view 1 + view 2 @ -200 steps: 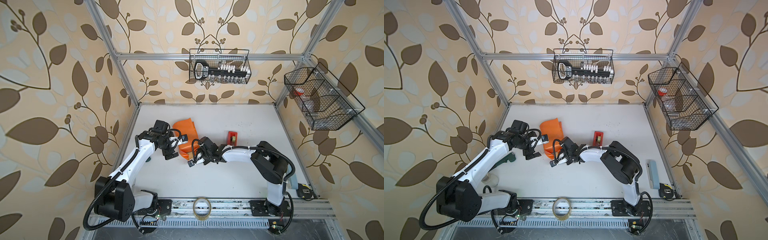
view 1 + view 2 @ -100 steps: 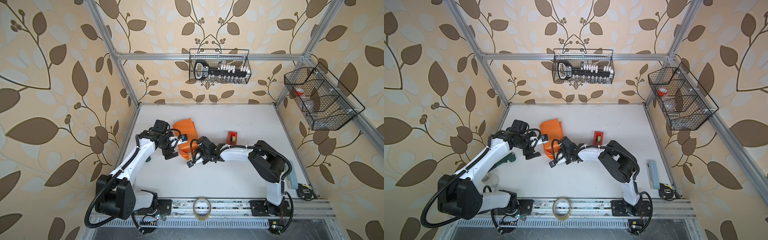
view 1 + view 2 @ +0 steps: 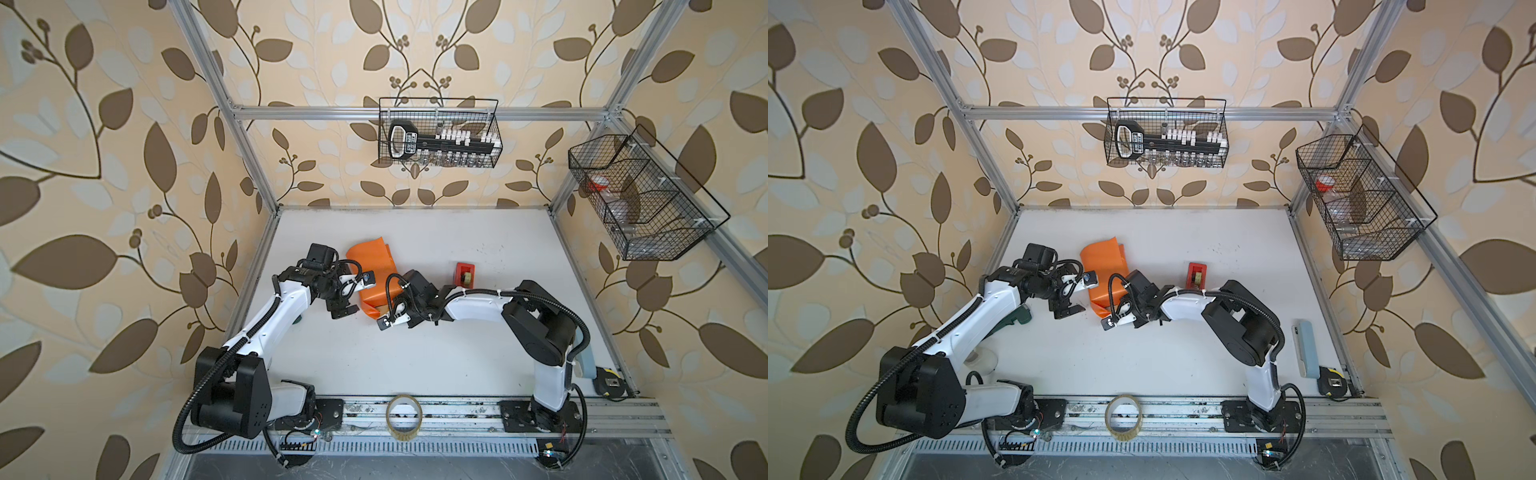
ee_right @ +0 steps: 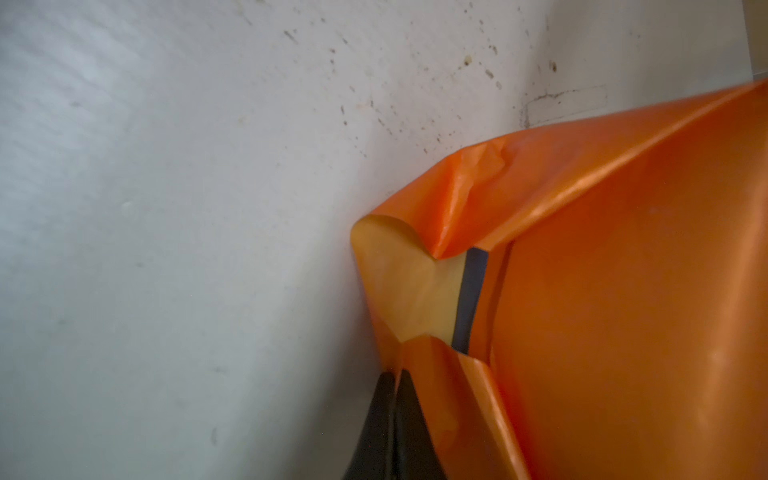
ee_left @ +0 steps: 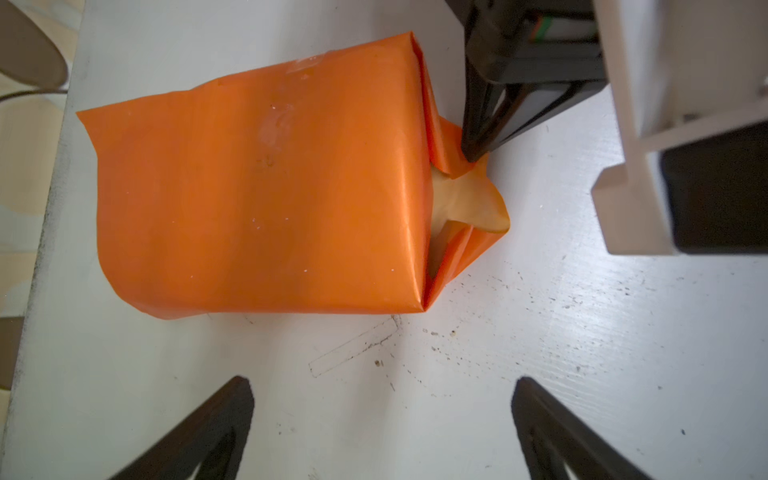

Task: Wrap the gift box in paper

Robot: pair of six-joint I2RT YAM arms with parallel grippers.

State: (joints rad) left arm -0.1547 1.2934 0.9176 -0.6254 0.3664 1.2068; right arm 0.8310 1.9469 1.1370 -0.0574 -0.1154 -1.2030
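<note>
Two ends look unfinished, and I'm working the one facing the arm bases. The gift box point(image 4: 469, 299) lies left of the table's point(image 5: 582, 332) middle, inside the paper point(image 5: 257, 187), with only a blue sliver showing. My right gripper point(image 5: 473, 153) has its jaws together at the side flap's edge; I can't tell whether paper is caught between them. My left gripper point(image 5: 382, 380) hovers wide apart just beside the parcel. I'd push that flap flat against the box, crease it sharply, and steady the parcel with the left.
</note>
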